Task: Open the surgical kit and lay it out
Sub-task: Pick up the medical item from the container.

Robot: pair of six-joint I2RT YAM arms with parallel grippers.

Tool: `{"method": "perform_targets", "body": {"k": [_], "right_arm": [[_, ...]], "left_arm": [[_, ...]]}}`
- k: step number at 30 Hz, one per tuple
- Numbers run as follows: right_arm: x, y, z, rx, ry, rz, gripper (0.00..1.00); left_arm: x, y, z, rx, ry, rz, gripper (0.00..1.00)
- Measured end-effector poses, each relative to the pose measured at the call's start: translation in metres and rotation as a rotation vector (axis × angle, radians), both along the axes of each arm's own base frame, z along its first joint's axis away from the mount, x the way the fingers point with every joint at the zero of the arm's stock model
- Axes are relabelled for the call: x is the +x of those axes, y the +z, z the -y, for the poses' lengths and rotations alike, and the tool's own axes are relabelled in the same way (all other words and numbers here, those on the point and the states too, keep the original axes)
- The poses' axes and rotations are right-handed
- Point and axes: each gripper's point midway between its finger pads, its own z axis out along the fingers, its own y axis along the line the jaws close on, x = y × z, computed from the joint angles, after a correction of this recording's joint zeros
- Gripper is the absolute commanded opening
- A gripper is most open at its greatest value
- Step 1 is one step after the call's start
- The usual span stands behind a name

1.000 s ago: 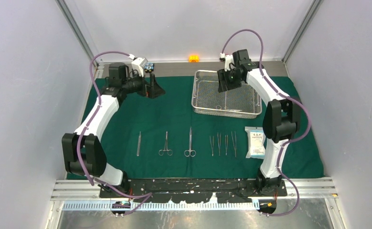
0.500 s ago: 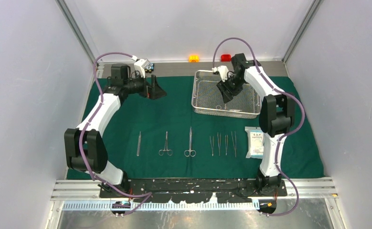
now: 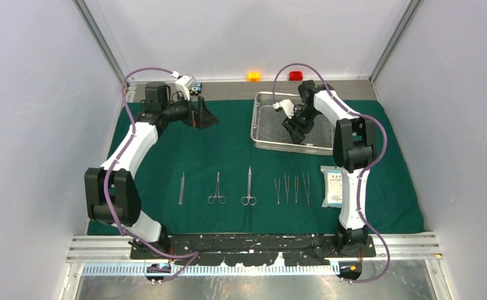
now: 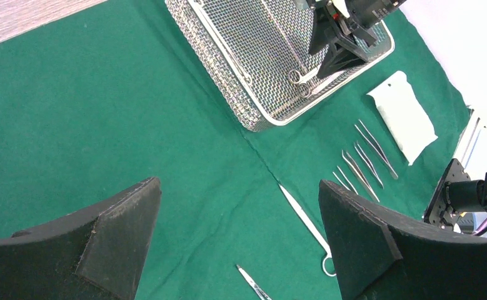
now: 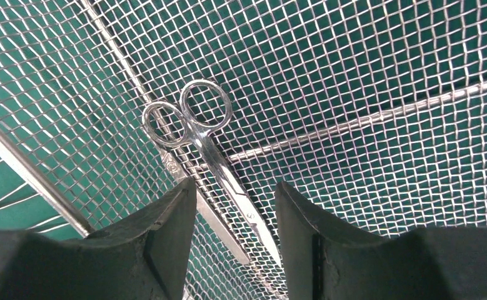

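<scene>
The dark green cloth (image 3: 228,150) lies spread flat across the middle of the overhead frame. Along its lower part a row of steel tools lies side by side, none touching, all pointing up the frame. From the left these are a slim straight tool (image 3: 182,188), ring-handled forceps (image 3: 216,189), long scissors (image 3: 249,186), then four tweezers (image 3: 286,189) close together. Just right of them lies the flat white-blue packet (image 3: 335,186), beside the right arm's upright link. Higher up, at the left of the frame, the left gripper (image 3: 204,115) hovers over bare cloth. In its wrist view its fingers (image 4: 115,231) stand spread wide with nothing between them. At the upper right of centre the wire-mesh tray (image 3: 254,125) sits on the cloth, and the right gripper (image 3: 292,129) reaches down inside it. In the right wrist view its fingers (image 5: 165,231) are parted, one on either side of the blades of a small pair of scissors (image 5: 203,140). These lie on the mesh with their ring handles toward the upper left of that frame, and the jaws are not closed on the steel. Beyond the cloth, along the top of the overhead frame, stand an orange block (image 3: 253,76), a red block (image 3: 296,75) and, further left, a black-blue block (image 3: 195,87).
</scene>
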Motion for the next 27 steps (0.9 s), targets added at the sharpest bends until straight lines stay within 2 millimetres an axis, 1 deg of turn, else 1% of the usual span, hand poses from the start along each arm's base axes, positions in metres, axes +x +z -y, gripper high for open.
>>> {"method": "perform_targets", "body": {"k": [2,4,6,10,13,15,23,27], "right_arm": [[0.0,-0.003,0.0,-0.001,0.014,0.005,0.54],[-0.005,-0.009,0.002,-0.01,0.026,-0.005,0.54],[-0.007,-0.007,0.003,-0.012,0.043,0.009,0.54],[-0.009,-0.009,0.004,-0.024,0.069,0.016,0.54],[-0.008,-0.01,0.005,-0.034,0.08,0.03,0.51],[-0.008,-0.011,0.006,-0.046,0.082,0.041,0.46],[0.003,-0.012,0.011,-0.085,0.068,0.097,0.17],[0.007,-0.01,0.01,-0.082,0.053,0.11,0.09]], "left_arm": [[0.001,-0.001,0.0,-0.003,0.0,-0.003,1.0],[0.002,-0.003,0.001,-0.008,0.002,-0.012,1.0],[0.003,-0.006,0.002,-0.014,0.002,-0.025,1.0],[0.004,-0.012,0.002,-0.018,0.002,-0.045,1.0],[0.004,-0.014,0.003,-0.023,0.0,-0.057,1.0],[0.004,-0.014,0.004,-0.027,0.001,-0.062,1.0],[0.005,-0.012,0.004,-0.034,0.0,-0.055,1.0],[0.005,-0.012,0.004,-0.034,-0.001,-0.054,1.0]]}}
